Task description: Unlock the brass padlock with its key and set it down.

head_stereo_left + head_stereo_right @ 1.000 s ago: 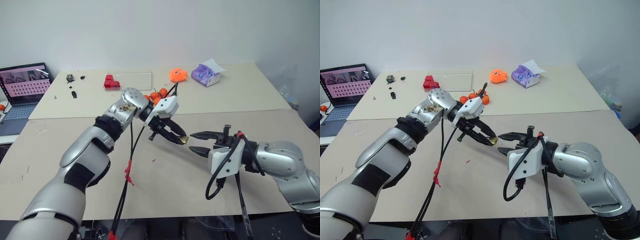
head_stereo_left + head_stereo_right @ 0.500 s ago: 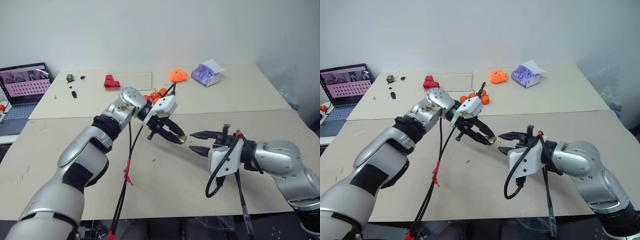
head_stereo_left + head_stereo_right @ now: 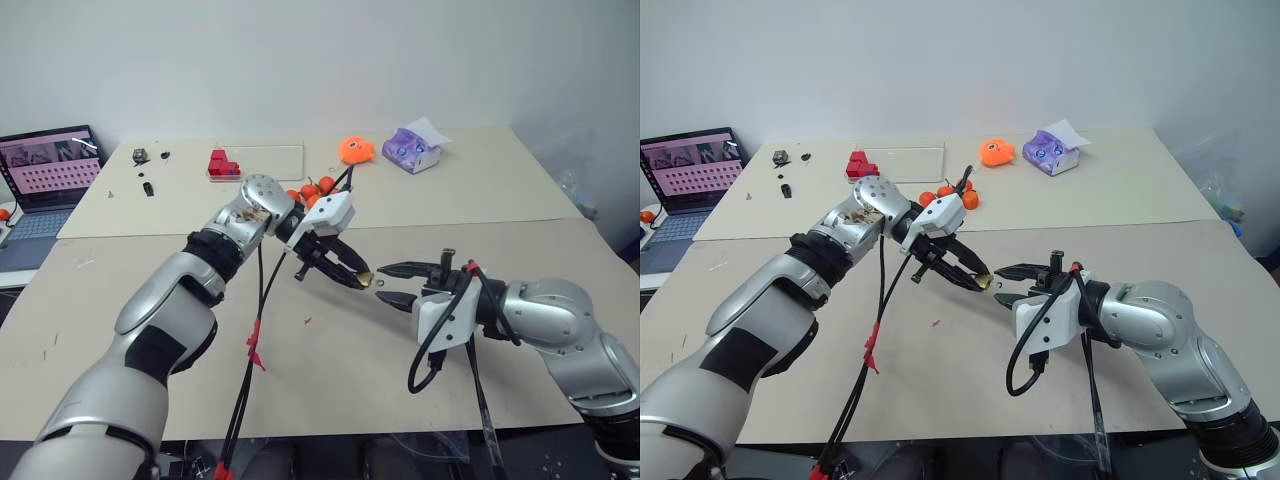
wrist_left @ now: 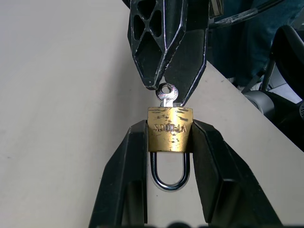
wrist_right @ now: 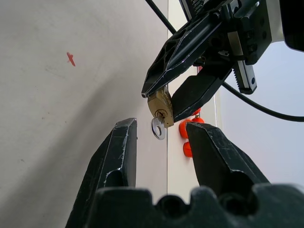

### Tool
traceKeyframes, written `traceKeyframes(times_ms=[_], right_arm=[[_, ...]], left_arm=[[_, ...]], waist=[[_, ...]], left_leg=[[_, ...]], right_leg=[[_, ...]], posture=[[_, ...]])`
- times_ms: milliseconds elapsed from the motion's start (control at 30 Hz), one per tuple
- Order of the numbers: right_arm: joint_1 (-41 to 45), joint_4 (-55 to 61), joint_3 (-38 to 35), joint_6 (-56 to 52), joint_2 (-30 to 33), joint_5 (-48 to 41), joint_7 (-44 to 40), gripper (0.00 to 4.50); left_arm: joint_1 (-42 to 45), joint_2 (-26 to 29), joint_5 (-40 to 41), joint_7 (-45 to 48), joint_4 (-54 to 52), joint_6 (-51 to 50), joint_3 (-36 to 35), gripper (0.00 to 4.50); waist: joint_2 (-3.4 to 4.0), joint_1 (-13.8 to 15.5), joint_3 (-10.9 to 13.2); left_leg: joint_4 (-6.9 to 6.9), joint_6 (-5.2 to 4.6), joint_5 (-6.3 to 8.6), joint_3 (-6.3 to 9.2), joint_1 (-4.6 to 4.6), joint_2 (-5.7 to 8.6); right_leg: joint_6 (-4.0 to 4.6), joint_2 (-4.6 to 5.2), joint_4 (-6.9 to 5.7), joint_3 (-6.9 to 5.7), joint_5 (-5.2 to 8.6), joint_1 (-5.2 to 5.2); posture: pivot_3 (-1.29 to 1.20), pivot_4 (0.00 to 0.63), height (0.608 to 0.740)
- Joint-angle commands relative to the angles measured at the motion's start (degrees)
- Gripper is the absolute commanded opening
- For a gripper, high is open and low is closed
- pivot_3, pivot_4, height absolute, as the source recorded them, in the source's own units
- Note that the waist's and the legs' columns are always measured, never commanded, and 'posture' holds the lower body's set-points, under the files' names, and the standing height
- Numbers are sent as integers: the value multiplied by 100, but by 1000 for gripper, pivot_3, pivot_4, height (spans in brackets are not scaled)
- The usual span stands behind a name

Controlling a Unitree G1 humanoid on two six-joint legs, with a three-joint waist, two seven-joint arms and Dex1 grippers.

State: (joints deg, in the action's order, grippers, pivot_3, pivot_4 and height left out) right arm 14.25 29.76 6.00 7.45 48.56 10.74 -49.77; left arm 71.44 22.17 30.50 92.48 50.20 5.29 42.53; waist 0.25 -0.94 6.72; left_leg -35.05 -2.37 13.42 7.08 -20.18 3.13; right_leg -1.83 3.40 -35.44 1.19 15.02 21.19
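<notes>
The left gripper (image 4: pixel 168 142) clamps the brass padlock (image 4: pixel 169 136) by its two side faces, above the tan table (image 3: pixel 330 370) and well apart from its surface. The padlock's long axis runs along the fingers, with the silver shackle (image 4: pixel 169 173) pointing back toward the left wrist and the key (image 4: pixel 167 94) projecting from the opposite, keyhole face toward the right gripper (image 5: pixel 159 137). The right gripper's jaws are narrowly parted around the key's round bow without closing on it.
</notes>
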Motion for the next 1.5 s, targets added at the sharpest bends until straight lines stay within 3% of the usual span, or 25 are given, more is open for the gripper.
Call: traceKeyframes(times_ms=[33,133,400,767,867,967,1067,1167,1300,1367,1500], right_arm=[[89,98,-125,92,-24,-55,84,1085],[87,102,-127,83,-24,-69,75,38],[123,213,-119,-196,-101,-231,44,38],[385,461,-293,-1846,-381,-1105,-31,38],[487,454,-263,-1714,-305,-938,13,38],[506,322,-100,-799,26,-358,-40,38],[320,257,-36,-423,135,-330,-104,38],[143,234,-75,-242,167,-455,-160,809],[-41,125,-165,173,231,-250,-57,2392],[-245,-79,-262,515,301,-74,71,2970],[-583,-390,-486,1028,345,70,337,2970]], left_arm=[[187,60,112,2,-145,9,-41,822],[186,56,113,2,-145,5,-50,822],[195,-56,28,2,-70,140,-231,822],[80,-489,-654,2,-117,970,-1054,822],[44,-491,-690,2,-120,828,-1086,822],[18,-486,-626,2,-75,498,-1096,822],[14,-507,-484,2,-52,56,-1149,822],[13,-532,-379,2,-58,-353,-1211,822],[0,-457,-225,2,-213,-682,-1146,822],[0,-401,-151,2,-283,-809,-1105,822],[-5,-327,-111,2,-300,-845,-1043,822]], waist=[[0,-1,0],[1,-4,0],[0,-3,0],[3,5,-2],[3,0,-2],[11,3,-7],[11,-5,-7],[11,-8,-7],[11,-33,-7],[11,-28,-7],[11,-5,-7]], left_leg=[[0,0,0,0,0,0],[0,0,0,0,0,0],[0,0,0,0,1,0],[3,0,0,2,0,-2],[4,-1,0,2,1,-2],[6,-1,0,2,2,-1],[6,-1,0,1,2,0],[5,-1,0,1,2,-2],[5,-1,0,1,3,-2],[5,-1,0,1,4,-3],[5,-1,0,0,6,-1]], right_leg=[[0,0,0,0,0,0],[0,0,0,0,0,0],[0,0,-1,0,0,0],[1,1,3,0,-1,0],[1,0,2,1,-1,0],[0,0,1,-3,0,0],[-2,-1,2,-5,1,0],[-1,-2,1,-6,1,-1],[-1,-2,-1,-3,0,-1],[-1,-2,-2,-3,0,-1],[-1,-2,-2,-3,1,-3]], posture=[[0,150,740],[0,150,740],[0,150,740],[0,150,740],[0,150,740],[0,150,740],[0,150,740],[0,150,740],[0,150,740],[0,150,740],[0,150,740]])
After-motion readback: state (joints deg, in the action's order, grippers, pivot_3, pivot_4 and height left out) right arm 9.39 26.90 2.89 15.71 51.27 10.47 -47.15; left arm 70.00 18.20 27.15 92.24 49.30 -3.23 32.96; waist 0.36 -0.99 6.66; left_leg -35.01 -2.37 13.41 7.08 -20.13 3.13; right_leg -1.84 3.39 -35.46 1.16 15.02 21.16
